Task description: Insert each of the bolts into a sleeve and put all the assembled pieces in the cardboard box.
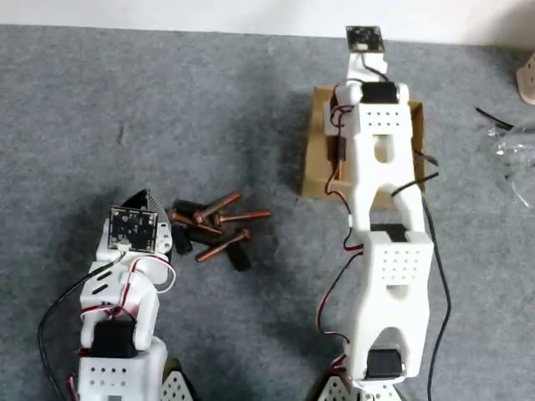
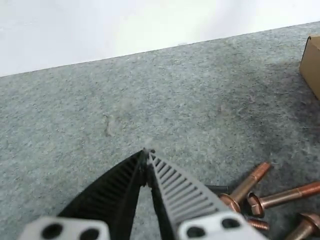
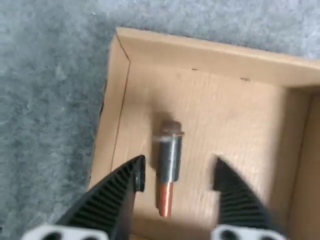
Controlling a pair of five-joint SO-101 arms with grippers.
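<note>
Several copper bolts [image 1: 219, 219] lie in a heap with black sleeves [image 1: 191, 209] on the grey carpet at centre left. My left gripper [image 2: 147, 153] is shut and empty, just left of the heap, with bolts [image 2: 250, 181] beside it. The other arm [image 1: 380, 167] stretches over the cardboard box [image 1: 319, 142] at the back. My right gripper [image 3: 177, 167] is open above the box [image 3: 200, 47] floor. One assembled piece [image 3: 169, 159], a bolt in a grey sleeve, lies on the box floor below the fingers, untouched.
Clear plastic and loose cables [image 1: 510, 142] lie at the far right edge. A corner of the box [image 2: 312, 62] shows in the left wrist view beyond open carpet [image 2: 150, 90]. Carpet between heap and box is bare.
</note>
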